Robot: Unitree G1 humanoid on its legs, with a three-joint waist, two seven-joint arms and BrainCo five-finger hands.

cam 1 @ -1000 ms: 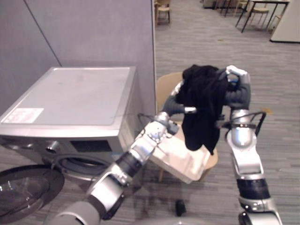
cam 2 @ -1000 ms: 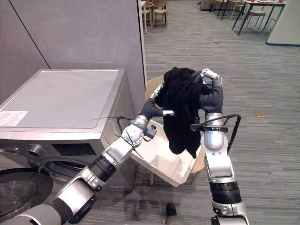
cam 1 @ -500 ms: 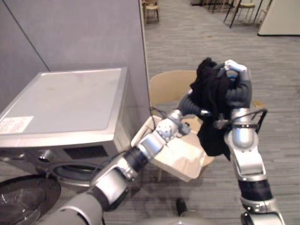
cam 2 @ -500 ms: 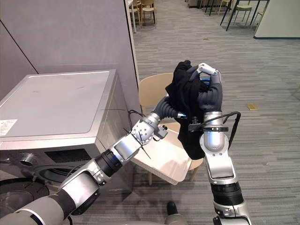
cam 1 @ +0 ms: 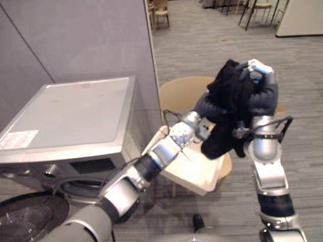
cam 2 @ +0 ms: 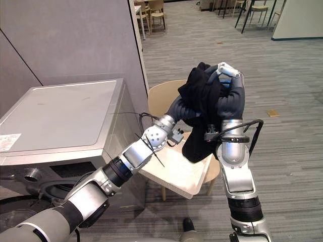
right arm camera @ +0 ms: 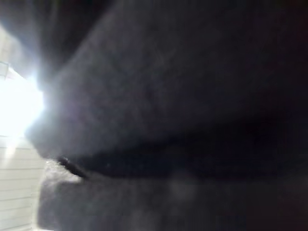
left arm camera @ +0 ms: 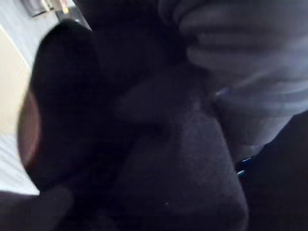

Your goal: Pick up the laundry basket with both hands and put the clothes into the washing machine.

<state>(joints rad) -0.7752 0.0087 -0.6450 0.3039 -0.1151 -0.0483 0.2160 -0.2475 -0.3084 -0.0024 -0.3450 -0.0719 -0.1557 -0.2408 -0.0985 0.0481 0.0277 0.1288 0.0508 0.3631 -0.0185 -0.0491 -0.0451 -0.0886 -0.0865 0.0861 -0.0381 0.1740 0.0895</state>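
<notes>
A black garment (cam 1: pixel 228 113) hangs bunched in the air above the white laundry basket (cam 1: pixel 194 170), which rests on a beige chair (cam 1: pixel 182 93). My right hand (cam 1: pixel 260 68) is raised, curled over the garment's top and holding it up. My left hand (cam 1: pixel 206 107) presses into the garment from the side, its dark cover against the cloth. In both wrist views the black cloth (left arm camera: pixel 168 168) lies right up against the camera. The silver washing machine (cam 1: pixel 70 113) stands to the left with its round door (cam 1: pixel 25 219) swung open low down.
A grey partition wall (cam 1: pixel 75 40) rises behind the machine. Tables and chairs (cam 1: pixel 252 10) stand far back across the striped carpet. A small flat brown thing (cam 2: pixel 272 113) lies on the floor to the right.
The garment has been gathered up shorter, so its lower end now hangs above the basket. My left hand has pushed from the cloth's edge into its folds. The head camera has shifted a little.
</notes>
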